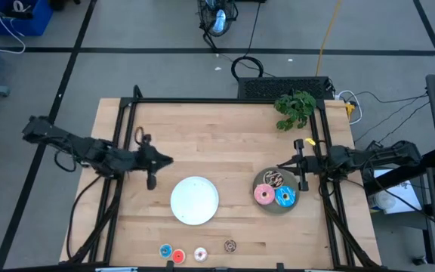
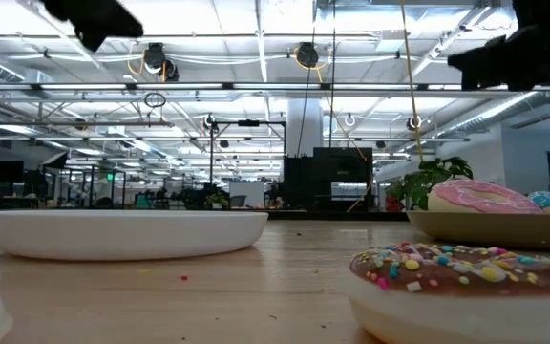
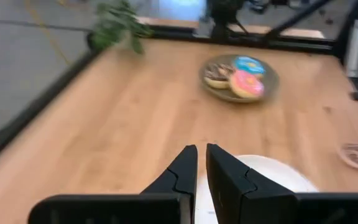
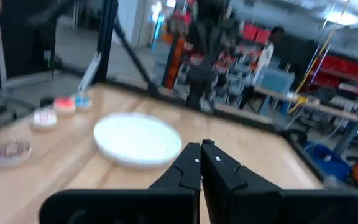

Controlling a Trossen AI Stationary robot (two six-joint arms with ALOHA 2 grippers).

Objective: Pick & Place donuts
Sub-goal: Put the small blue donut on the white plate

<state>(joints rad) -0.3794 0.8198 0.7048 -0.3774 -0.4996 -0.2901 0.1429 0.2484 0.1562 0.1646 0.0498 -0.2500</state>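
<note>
Donuts: 3 big (pink, blue, choc) on grey plate | 4 minis in row at table's near edge | white plate bare | L gripper above table nr white plate, fingers nearly shut, nothing held | R gripper over grey plate's edge, fully closed, holds nothing

- Bright, even light from ceiling strip lamps; shadows on the table soft.
- Both wrist views blurred.
- Nearest donut slightly soft.
</note>
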